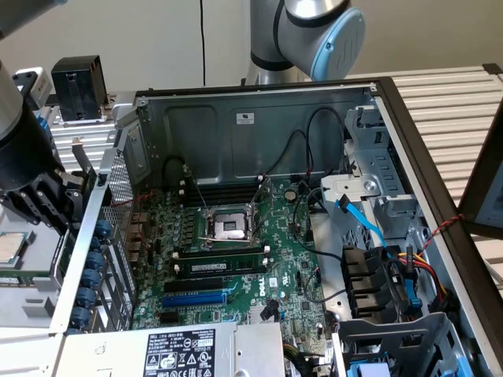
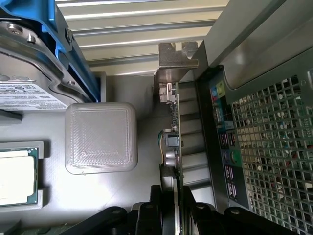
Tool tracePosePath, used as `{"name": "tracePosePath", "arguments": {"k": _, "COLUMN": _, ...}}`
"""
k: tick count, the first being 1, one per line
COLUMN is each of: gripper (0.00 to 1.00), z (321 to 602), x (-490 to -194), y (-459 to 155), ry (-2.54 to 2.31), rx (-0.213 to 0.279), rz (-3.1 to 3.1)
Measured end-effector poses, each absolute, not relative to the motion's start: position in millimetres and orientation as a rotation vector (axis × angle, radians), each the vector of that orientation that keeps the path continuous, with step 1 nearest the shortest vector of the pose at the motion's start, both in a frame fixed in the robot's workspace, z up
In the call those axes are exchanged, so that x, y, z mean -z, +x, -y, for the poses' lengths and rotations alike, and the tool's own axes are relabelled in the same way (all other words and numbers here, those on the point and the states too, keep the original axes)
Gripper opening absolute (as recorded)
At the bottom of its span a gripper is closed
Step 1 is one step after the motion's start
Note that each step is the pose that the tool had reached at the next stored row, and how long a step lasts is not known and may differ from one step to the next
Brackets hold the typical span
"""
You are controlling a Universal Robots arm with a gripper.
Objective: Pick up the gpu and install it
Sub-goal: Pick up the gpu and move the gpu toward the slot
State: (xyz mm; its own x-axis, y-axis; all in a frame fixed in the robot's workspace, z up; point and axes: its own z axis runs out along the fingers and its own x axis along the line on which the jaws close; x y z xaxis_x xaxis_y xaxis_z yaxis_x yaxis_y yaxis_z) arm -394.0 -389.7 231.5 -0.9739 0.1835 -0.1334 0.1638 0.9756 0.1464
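The gpu (image 2: 175, 132) appears edge-on in the wrist view: a thin green circuit board with small parts on it and a metal bracket (image 2: 176, 61) at its far end. My gripper (image 2: 174, 198) is shut on the board's near end, one black finger on each side. The card stands just outside the computer case, alongside the rear port panel (image 2: 224, 142). In the exterior view my gripper (image 1: 51, 200) is a black mass at the exterior view's left, outside the case wall. The green motherboard (image 1: 236, 259) lies inside the open case.
Beside the card lie a grey square printed block (image 2: 100, 138) and a processor in a tray (image 2: 17, 174). The perforated case wall (image 2: 274, 147) is close on the other side. A black boxy part (image 1: 77, 86) stands behind. RAM sticks (image 1: 220, 255) and a blue slot (image 1: 192, 299) sit on the motherboard.
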Motion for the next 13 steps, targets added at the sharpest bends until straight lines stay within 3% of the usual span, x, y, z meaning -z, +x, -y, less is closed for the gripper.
{"name": "tracePosePath", "arguments": {"k": 13, "gripper": 0.28, "z": 390.2, "x": -241.4, "y": -393.6, "ry": 0.267, "rx": -0.201, "rz": -2.997}}
